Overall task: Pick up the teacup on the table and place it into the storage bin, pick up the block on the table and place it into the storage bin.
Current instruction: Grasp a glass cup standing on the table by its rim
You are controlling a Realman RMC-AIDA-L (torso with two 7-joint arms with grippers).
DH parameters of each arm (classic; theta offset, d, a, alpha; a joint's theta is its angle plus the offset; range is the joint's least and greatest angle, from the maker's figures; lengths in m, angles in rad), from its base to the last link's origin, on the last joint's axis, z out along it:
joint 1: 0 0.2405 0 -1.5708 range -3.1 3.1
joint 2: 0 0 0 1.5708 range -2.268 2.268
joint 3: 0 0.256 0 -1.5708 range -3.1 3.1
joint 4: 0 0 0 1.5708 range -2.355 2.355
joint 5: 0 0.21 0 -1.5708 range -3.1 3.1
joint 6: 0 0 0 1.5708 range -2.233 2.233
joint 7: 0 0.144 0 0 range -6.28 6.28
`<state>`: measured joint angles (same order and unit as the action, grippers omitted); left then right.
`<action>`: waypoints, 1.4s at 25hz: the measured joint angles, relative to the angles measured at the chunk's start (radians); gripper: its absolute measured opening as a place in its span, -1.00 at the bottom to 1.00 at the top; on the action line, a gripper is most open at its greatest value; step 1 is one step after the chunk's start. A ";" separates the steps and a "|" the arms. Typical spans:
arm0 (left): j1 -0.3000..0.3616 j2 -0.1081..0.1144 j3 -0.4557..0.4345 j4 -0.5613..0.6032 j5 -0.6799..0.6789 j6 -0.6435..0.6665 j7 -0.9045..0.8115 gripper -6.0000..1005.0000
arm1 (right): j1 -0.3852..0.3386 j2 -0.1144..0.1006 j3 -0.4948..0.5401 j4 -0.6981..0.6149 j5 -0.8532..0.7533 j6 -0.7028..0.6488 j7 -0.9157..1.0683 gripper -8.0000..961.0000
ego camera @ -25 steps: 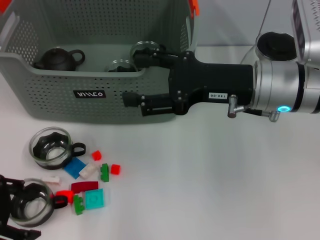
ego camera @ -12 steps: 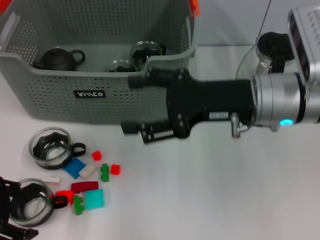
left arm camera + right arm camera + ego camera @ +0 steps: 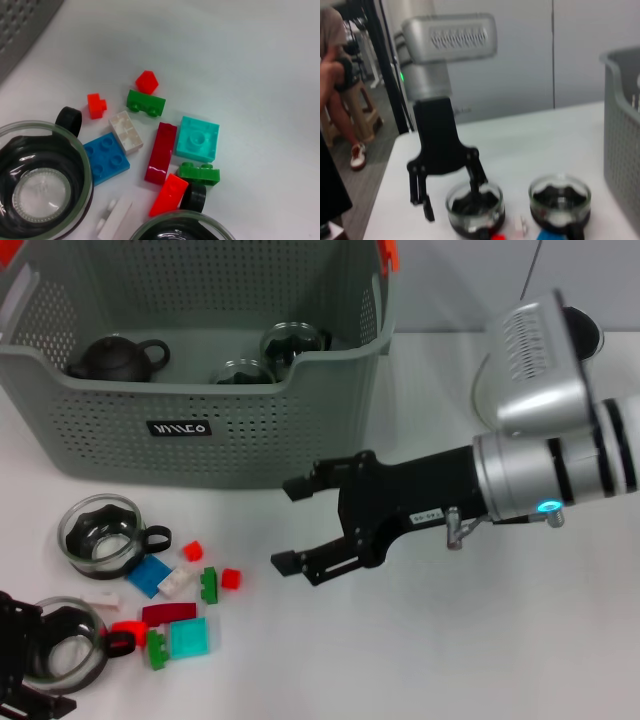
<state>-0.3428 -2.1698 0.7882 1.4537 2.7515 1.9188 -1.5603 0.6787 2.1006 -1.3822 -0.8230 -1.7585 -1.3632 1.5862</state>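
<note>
The right gripper (image 3: 291, 523) is swinging down out of the storage bin (image 3: 110, 400), jaws spread, empty, hovering near the blocks (image 3: 186, 638). The left gripper (image 3: 451, 192) is straddling one teacup (image 3: 62, 654), fingers apart; another teacup (image 3: 100, 531) is sitting beside.

Right gripper (image 3: 293, 524) now lower, off storage bin (image 3: 200, 445).

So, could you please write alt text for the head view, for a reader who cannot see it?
The right pincer, open and empty, hovers above the white table in front of the grey-green storage bin, which holds a dark teapot and two glass teacups. At lower left, the left pincer straddles a glass teacup beside scattered blocks.
</note>
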 joint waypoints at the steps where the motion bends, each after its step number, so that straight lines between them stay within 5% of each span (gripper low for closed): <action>1: 0.000 0.000 0.003 0.000 0.000 -0.001 -0.002 0.64 | 0.010 0.000 -0.002 0.017 -0.006 0.006 0.004 0.93; 7: 0.000 -0.001 0.031 -0.003 0.002 -0.006 -0.017 0.63 | 0.060 0.000 -0.009 0.106 -0.017 0.032 -0.001 0.93; 30: 0.000 0.000 0.129 -0.052 0.018 -0.025 -0.052 0.62 | 0.068 0.003 -0.006 0.124 0.000 0.070 -0.014 0.92; 35: -0.007 0.002 0.129 -0.074 0.028 -0.028 -0.056 0.28 | 0.068 0.002 -0.006 0.121 0.004 0.072 -0.015 0.92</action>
<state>-0.3496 -2.1674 0.9174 1.3798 2.7790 1.8905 -1.6162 0.7471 2.1030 -1.3882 -0.7019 -1.7546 -1.2911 1.5714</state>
